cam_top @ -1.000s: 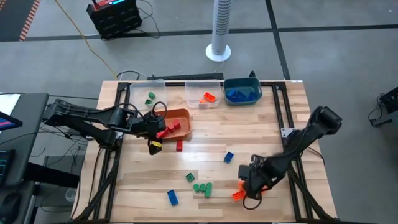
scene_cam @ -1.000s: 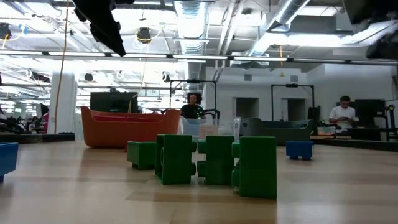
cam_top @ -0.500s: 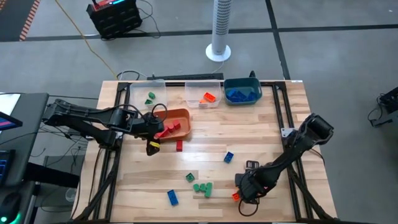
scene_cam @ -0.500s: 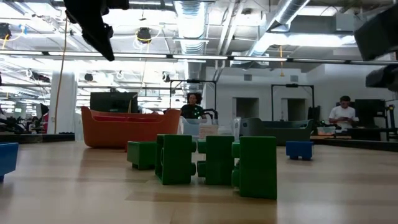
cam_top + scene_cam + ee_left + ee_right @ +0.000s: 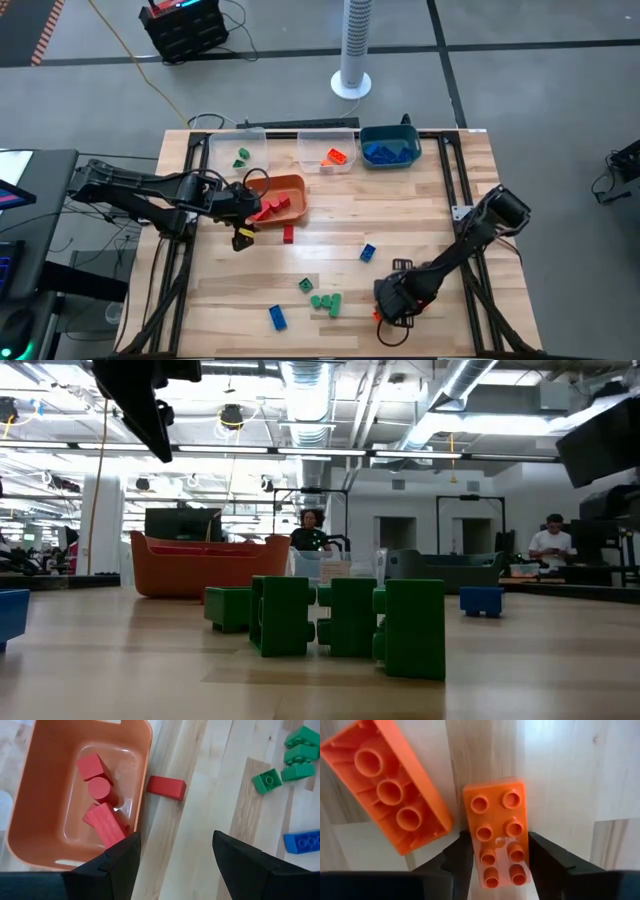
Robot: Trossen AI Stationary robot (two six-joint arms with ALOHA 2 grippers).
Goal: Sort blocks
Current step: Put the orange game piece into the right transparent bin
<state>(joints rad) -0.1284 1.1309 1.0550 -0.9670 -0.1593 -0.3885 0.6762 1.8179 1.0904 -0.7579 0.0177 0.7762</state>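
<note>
Right gripper (image 5: 492,857): you are seeing it low over the near right part of the table (image 5: 440,200), its fingers (image 5: 457,855) straddling the near end of an orange eight-stud block (image 5: 497,840), set narrowly and close to both of its sides; whether they are pressing is not clear. A second orange block (image 5: 382,787), lying stud-holes up, is sitting just beside the first, angled away from it.

Loose blocks near the orange bin (image 5: 280,195), your landmark: a green cluster (image 5: 325,301) and a blue block (image 5: 277,318) are lying well nearer than the bin; a green single (image 5: 305,285) is lying just beyond the cluster; another blue block (image 5: 368,252) is lying nearer than the bin and to its right; a red block (image 5: 166,787) is resting just outside the bin's near wall.

Left gripper (image 5: 172,855): you are holding it above the bin's near edge, fingers spread wide and carrying nothing.

Bin contents: red blocks (image 5: 97,800) are lying inside.

Beyond the bin: one clear bin (image 5: 236,150) is holding two green blocks (image 5: 243,155), a second clear bin (image 5: 328,152) an orange block (image 5: 336,156), and a teal bin (image 5: 390,146) blue blocks (image 5: 385,153).
</note>
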